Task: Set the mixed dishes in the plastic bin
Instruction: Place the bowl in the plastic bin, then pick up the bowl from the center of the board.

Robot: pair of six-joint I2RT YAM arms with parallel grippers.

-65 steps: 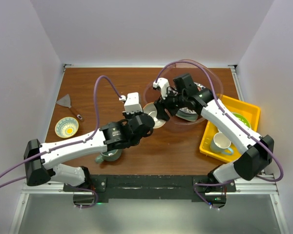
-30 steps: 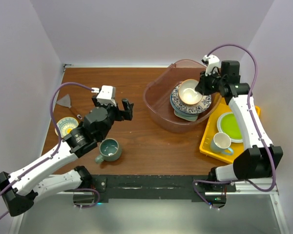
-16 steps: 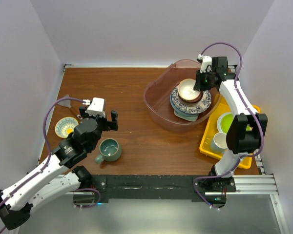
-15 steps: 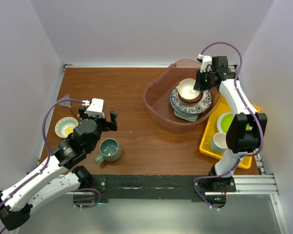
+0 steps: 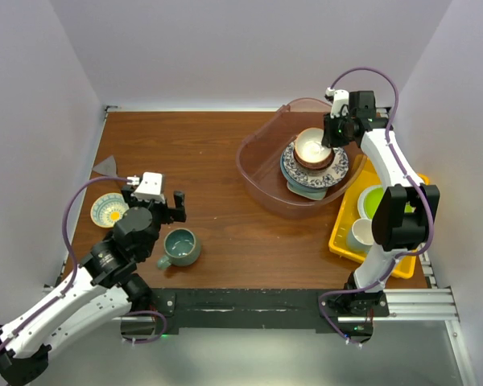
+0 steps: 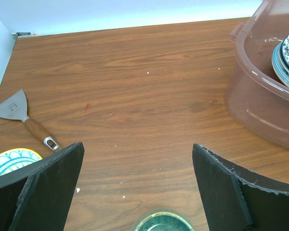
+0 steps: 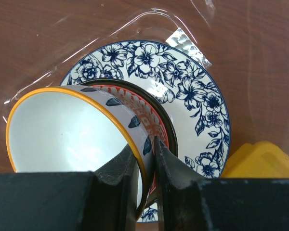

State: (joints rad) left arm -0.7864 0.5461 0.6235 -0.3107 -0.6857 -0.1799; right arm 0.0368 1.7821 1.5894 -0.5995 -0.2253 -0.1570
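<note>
Left arm has pulled back toward the near-left corner since half a second ago, and its left gripper (image 6: 137,159) hangs with jaws spread wide and nothing between them, above the grey-teal mug (image 5: 179,247). The scraper (image 6: 26,120) handle is now tucked under that arm in the overhead view.

Over on the right, little has changed. The right gripper (image 7: 147,154) sits inside the plastic bin (image 5: 262,173) as before, fingers (image 7: 171,171) drawn close on either side of the yellow-rimmed bowl (image 7: 67,130), pinching its wall at the rim. That bowl leans, nested in the red bowl (image 7: 159,127), just where it was half a second ago.

Now the count. In the bin, which stands at the back of the table (image 5: 217,145), just right of centre, there are two bowls on a stack topped by one blue-flowered plate (image 7: 192,101), with at least one more plate edge below it, though I cannot tell how many in all. Out on the table are one mug and one patterned bowl (image 5: 110,209), well apart from the bin, plus one scraper. The yellow tray (image 5: 402,181) beside the bin carries one lime-green plate (image 5: 373,201) and one white mug (image 5: 359,235).
</note>
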